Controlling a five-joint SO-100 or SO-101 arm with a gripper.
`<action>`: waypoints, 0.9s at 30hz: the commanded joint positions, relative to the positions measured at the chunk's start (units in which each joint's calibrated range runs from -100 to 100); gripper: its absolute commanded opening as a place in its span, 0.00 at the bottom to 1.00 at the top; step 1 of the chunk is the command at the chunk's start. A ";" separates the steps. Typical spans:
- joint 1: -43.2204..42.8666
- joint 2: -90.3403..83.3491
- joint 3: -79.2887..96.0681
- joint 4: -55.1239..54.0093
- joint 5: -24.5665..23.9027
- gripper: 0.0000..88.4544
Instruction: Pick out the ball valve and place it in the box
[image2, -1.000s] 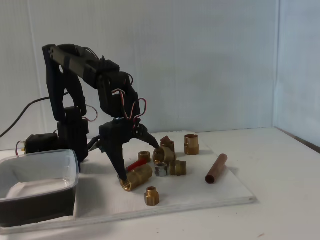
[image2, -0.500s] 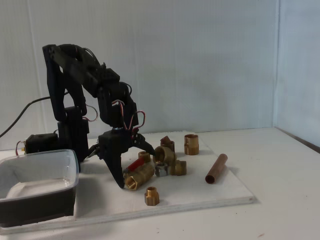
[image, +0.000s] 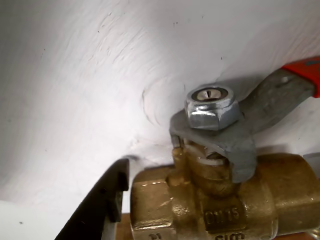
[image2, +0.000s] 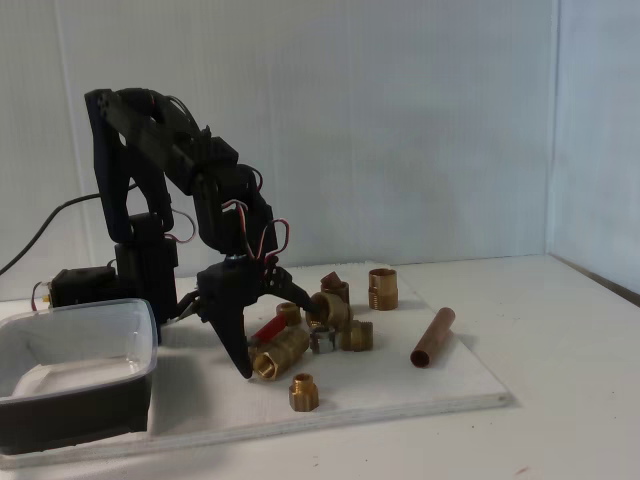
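Hand (image2: 275, 340) spread wide, straddling the ball valve (image2: 279, 352), nothing clamped. Valve lay on the white surface (image2: 400, 385), red lever (image: 304, 70) pointing far-right. Box (image2: 75, 375) sat well left of it.

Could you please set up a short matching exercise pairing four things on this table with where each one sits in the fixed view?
Things:
1. ball valve
2. box
3. copper pipe
4. gripper

Places:
A. far left, at the table's front edge
B. lying alone, right of the cluster of fittings
C. lowered over the valve, one finger by its near end
D. on the white board, red handle towards the back

Pairs: 1-D, 2-A, 3-B, 4-C
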 joint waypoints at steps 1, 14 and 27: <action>0.26 -0.68 -0.68 -0.06 0.23 0.60; 1.00 -0.35 0.49 -0.06 0.23 0.60; 1.37 -0.35 1.03 -0.15 0.23 0.60</action>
